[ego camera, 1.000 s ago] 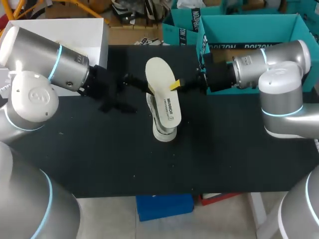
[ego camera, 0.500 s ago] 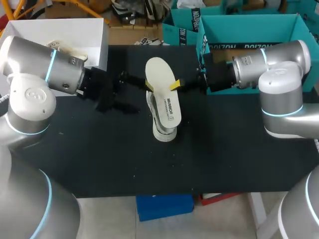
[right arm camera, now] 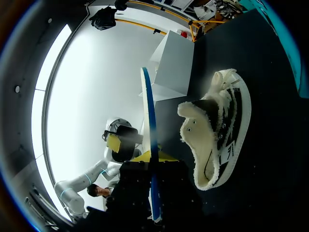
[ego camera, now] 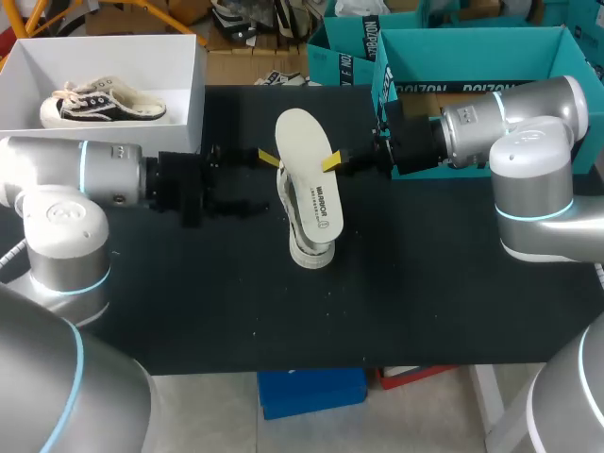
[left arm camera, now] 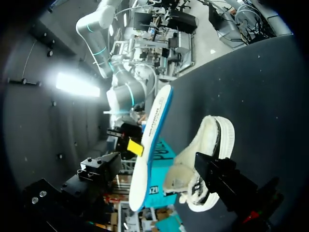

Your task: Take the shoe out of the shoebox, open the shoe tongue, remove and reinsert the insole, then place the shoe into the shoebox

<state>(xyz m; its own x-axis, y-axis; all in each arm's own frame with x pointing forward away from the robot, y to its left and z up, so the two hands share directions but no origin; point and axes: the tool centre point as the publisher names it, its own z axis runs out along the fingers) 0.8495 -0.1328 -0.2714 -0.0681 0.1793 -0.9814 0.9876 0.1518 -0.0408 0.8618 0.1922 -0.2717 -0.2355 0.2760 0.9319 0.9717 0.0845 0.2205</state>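
From overhead, the shoe (ego camera: pixel 310 238) sits on the dark table (ego camera: pixel 434 293), and I place everything else by it. My right claw (ego camera: pixel 330 162) comes in from the shoe's right and is clenched on the pale insole (ego camera: pixel 304 151), gripping its side edge and holding it up over the shoe, printed face up. Whether the insole's lower end touches the shoe I cannot tell. My left claw (ego camera: pixel 261 181) is on the shoe's left and released, with one yellow tip just beside the insole's other edge and nothing gripped. Well to the shoe's upper left is the white shoebox (ego camera: pixel 198 90), with a second shoe (ego camera: pixel 99 106) lying inside it. Up to the shoe's right, behind my right arm, is a teal box (ego camera: pixel 472 49). From my left wrist, my fingers (left arm camera: pixel 227 181) are spread wide. Ahead of them the insole stands on edge, white face and blue rim showing, right beside the shoe, whose fleecy lining faces me. My right claw's yellow tip presses on the insole's far side. One of my left fingers overlaps the shoe's near end, though contact is unclear. From my right wrist, the insole rises edge-on from between my clenched fingers. The shoe lies on the table just beside it, its fleecy opening turned toward me, with the white shoebox beyond.
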